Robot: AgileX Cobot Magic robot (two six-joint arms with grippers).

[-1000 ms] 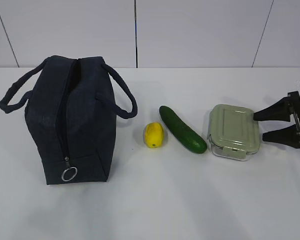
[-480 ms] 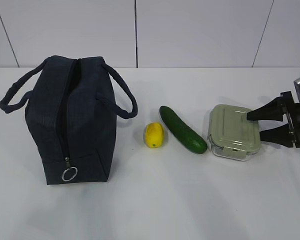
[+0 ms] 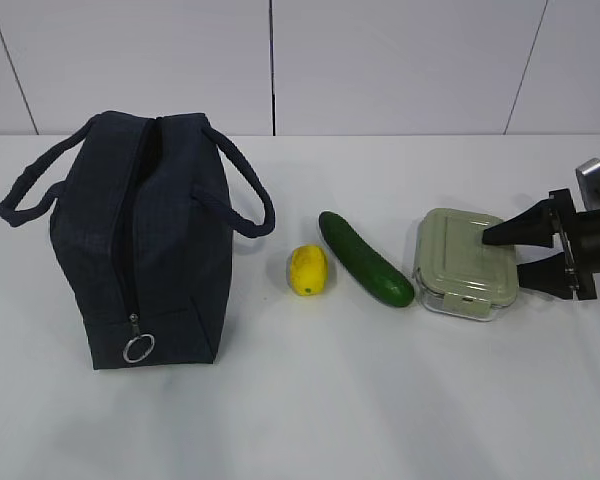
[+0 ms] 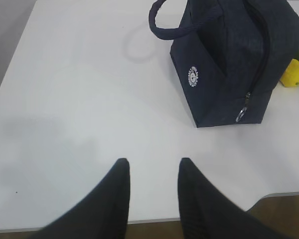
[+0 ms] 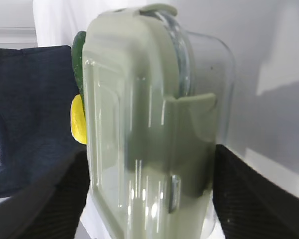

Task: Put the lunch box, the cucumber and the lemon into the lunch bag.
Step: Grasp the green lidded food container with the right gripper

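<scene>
White tabletop (image 3: pixel 310 400): right gripper (image 3: pixel 512 258), jaws wide apart, straddles the sage-lidded clear rectangular lunch box (image 3: pixel 464 262) from three o'clock; left gripper (image 4: pixel 152 172) hangs part-open, empty.

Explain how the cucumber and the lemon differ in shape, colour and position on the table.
The cucumber is long and slim, while the lemon is short and roundish. The cucumber is dark green; the lemon is bright yellow. The cucumber lies at a slant next to the lunch box, whereas the lemon sits nearer the lunch bag. Both rest on the white table, outside the bag, untouched by either arm.
</scene>
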